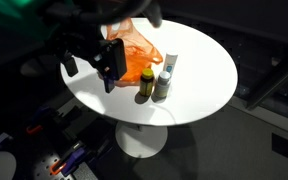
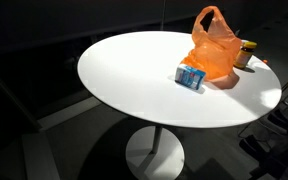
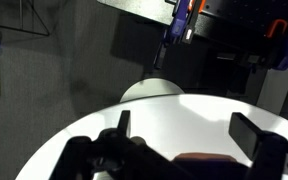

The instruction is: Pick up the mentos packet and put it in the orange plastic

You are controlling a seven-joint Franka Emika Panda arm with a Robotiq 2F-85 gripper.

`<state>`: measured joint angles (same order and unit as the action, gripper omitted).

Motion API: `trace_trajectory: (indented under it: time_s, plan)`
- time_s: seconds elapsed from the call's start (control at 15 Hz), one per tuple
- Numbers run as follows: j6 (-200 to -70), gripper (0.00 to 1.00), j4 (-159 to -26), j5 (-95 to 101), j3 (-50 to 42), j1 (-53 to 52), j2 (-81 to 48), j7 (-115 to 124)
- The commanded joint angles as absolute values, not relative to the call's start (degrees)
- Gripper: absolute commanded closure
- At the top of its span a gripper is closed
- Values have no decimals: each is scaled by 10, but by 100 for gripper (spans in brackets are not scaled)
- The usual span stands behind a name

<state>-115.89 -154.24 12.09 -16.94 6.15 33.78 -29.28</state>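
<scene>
The mentos packet (image 2: 189, 76) is a small blue packet lying on the round white table (image 2: 134, 85), right in front of the orange plastic bag (image 2: 216, 45). The bag stands upright with its loop handles up, and it also shows in an exterior view (image 1: 136, 48). My gripper (image 1: 109, 68) hangs above the table beside the bag and hides the packet in that view. In the wrist view my gripper (image 3: 189, 135) is open and empty over the white tabletop (image 3: 184, 110). A dull orange edge (image 3: 199, 158) shows at the bottom. The packet is not seen in the wrist view.
A dark bottle with a yellow cap (image 1: 144, 86) and an upright white tube (image 1: 165, 74) stand next to the bag. The bottle also shows behind the bag (image 2: 246, 52). The table edge and dark floor surround the table. Clutter lies on the floor (image 1: 54, 150).
</scene>
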Motion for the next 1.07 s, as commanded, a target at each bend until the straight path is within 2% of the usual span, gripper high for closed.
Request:
trace_trajectory:
  time_s: [0.0,0.53,1.0]
  plan:
    - [-1159,0,-1498,104,-142,43,296,-275]
    - [-1149,0,-1411,61,-74,-4,210,-218]
    - [-1191,0,-1389,55,8,-32,152,-81]
